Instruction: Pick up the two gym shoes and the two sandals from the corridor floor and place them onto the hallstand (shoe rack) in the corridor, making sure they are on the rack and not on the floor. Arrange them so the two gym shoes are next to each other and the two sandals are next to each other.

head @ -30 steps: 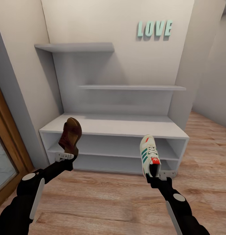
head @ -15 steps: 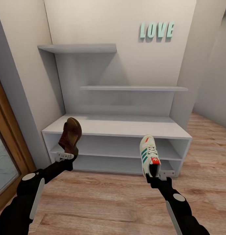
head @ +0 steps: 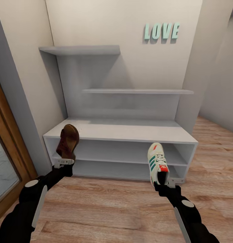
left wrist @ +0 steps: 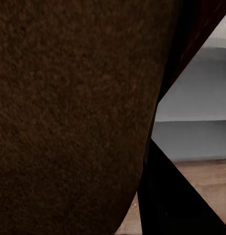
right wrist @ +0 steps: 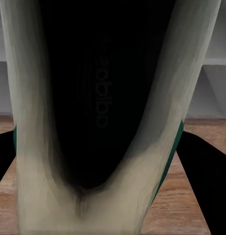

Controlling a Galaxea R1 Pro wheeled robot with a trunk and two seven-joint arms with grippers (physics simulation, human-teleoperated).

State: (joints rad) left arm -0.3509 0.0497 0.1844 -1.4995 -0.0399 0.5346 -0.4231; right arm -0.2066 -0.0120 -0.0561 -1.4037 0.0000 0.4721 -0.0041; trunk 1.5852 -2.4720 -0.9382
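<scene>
Two black arms reach forward over the floor [head: 123, 209] in a corridor, each carrying one shoe toward the hallstand [head: 123, 135]. The left gripper [head: 63, 162] is clamped on the heel end of a sandal [head: 67, 142], which stands nearly upright with its toe raised, in front of the hallstand's left end; in the left wrist view the sandal [left wrist: 68, 112] fills most of the frame, with grey shelving beyond. The right gripper [head: 167, 182] grips a gym shoe [head: 156, 162] by its heel, toe up and laces facing the camera, in front of the right end of the open shelves; the right wrist view looks straight into the dark opening of the gym shoe [right wrist: 108, 205]. Both shoes hang clear of the floor and off the hallstand. Behind them stepped wall shelves [head: 136, 91] rise to pale green letters [head: 162, 31] spelling LOVE on the wall
</scene>
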